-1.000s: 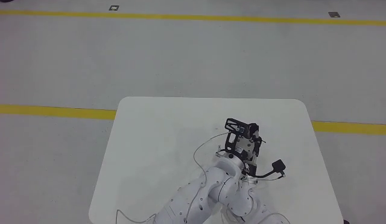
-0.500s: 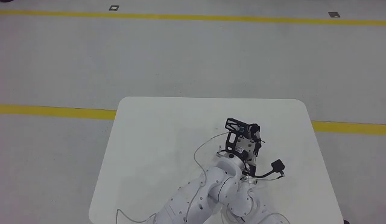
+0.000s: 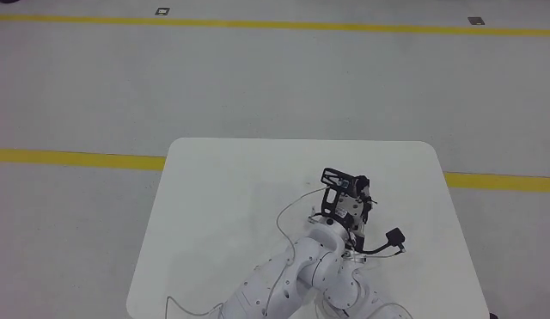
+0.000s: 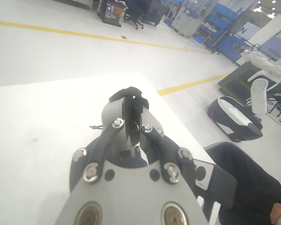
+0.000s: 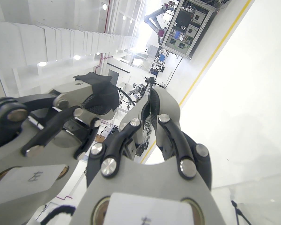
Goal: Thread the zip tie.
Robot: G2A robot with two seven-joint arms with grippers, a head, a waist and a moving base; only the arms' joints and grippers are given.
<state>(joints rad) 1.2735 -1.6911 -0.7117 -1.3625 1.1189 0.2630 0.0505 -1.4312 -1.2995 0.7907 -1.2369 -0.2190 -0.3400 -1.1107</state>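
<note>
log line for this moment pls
left claw: shut | right claw: shut | claws: close together over table | zip tie: thin black tip beside left claw | threaded: cannot tell

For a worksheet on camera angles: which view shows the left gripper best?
The left wrist view: the left gripper sits centred, jaws shut. The right wrist view shows it side-on; the top view, from above, far off.
</note>
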